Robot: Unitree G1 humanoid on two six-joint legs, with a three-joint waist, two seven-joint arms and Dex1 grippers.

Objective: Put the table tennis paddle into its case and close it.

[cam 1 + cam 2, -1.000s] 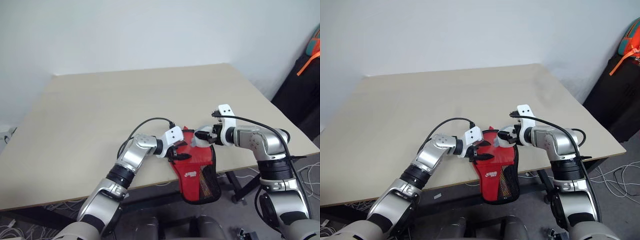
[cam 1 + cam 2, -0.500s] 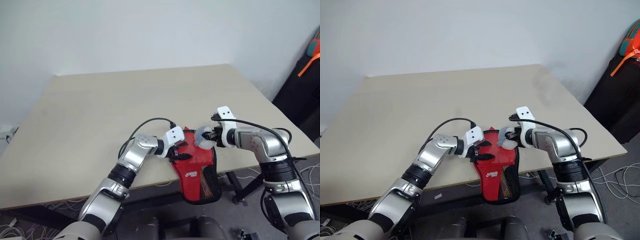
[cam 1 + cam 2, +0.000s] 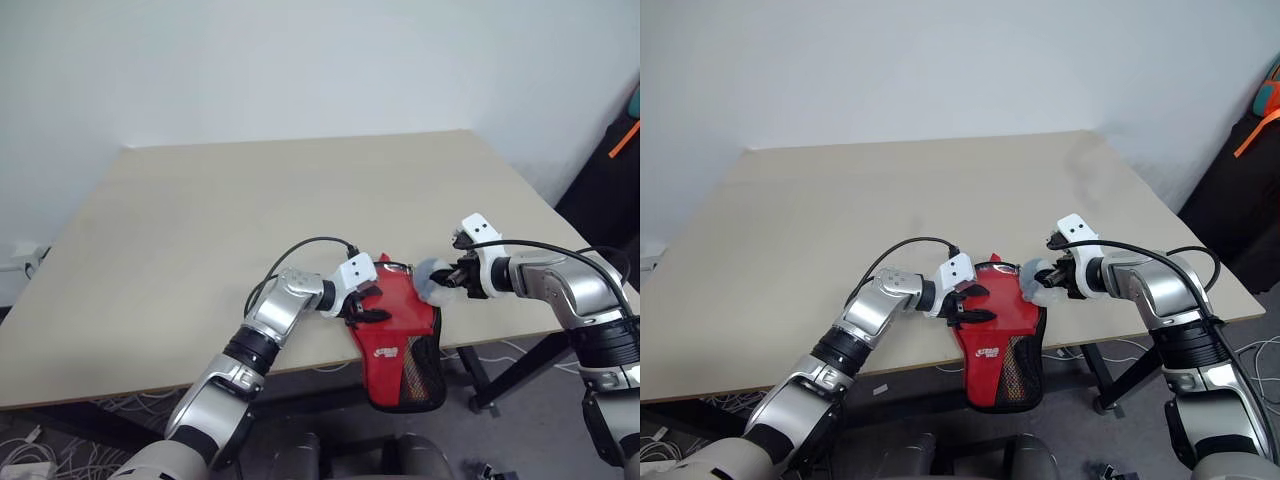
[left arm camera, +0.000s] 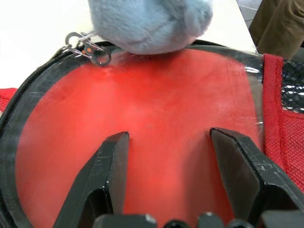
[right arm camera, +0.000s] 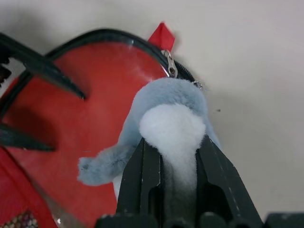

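Case: the case (image 3: 398, 330) lies red side up at the table's (image 3: 200, 240) near edge, its mesh end hanging off toward six o'clock, round end on the tabletop.
Paddle: we see red through the clear panel, which we take for the table tennis paddle (image 4: 142, 128) already inside.
Left gripper: our left gripper (image 3: 368, 303) sits at nine o'clock of the round end, fingers (image 4: 107, 171) spread across the clear panel, pressing flat on the pouch and gripping nothing.
Right gripper: our right gripper (image 3: 455, 280), at two o'clock of the pouch, is clamped on a fluffy blue-grey plush charm (image 5: 166, 114) tethered by the zip pull (image 5: 169, 66).
Step in hand: we judge this is the closing, the charm serving as the zipper handle.
Next move: we need a steady drag along the black rim while the left pins the pouch; pulling off-line would probably just lift the fabric.
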